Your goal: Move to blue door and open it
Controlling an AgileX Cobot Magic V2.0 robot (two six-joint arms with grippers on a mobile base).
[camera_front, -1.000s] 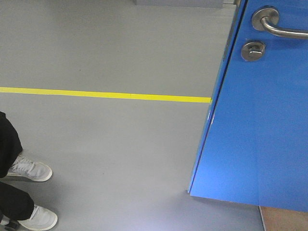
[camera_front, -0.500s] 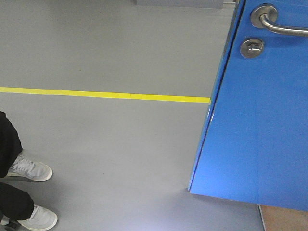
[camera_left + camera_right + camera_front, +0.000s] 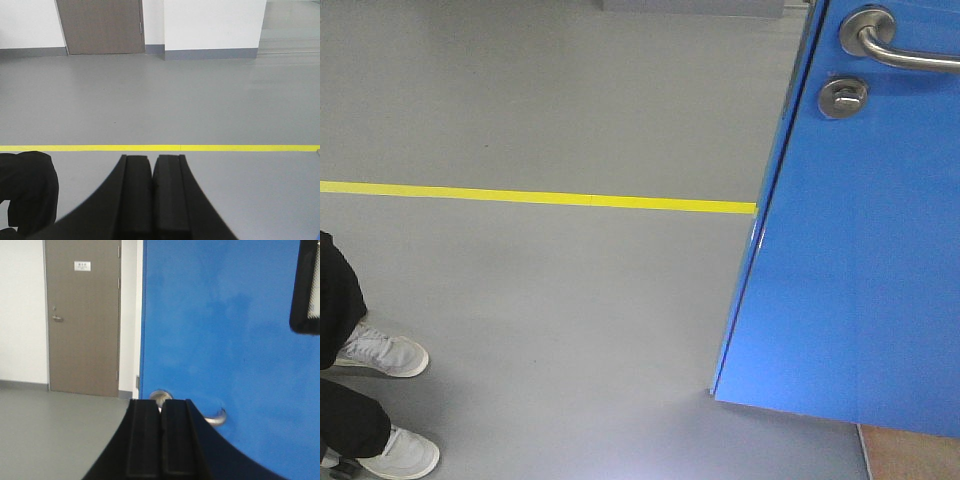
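Observation:
The blue door (image 3: pixel 850 250) fills the right of the front view, its left edge slanting down to the floor. Its silver lever handle (image 3: pixel 900 50) is at the top right, with the round thumb-turn lock (image 3: pixel 843 98) below. In the right wrist view the door (image 3: pixel 225 330) is close ahead. My right gripper (image 3: pixel 160 403) is shut and empty, its tips in front of the handle's round base (image 3: pixel 161 396); the lever's end (image 3: pixel 217 417) shows to the right. My left gripper (image 3: pixel 152 159) is shut and empty, facing open floor.
A yellow floor line (image 3: pixel 540 197) runs across to the door's edge. A person's white shoes (image 3: pixel 382 352) and black trousers are at the lower left. A brown door (image 3: pixel 82 315) and white walls stand at the back.
The door's handle and lock have shifted slightly up and left in the front view. The person's feet have not moved.

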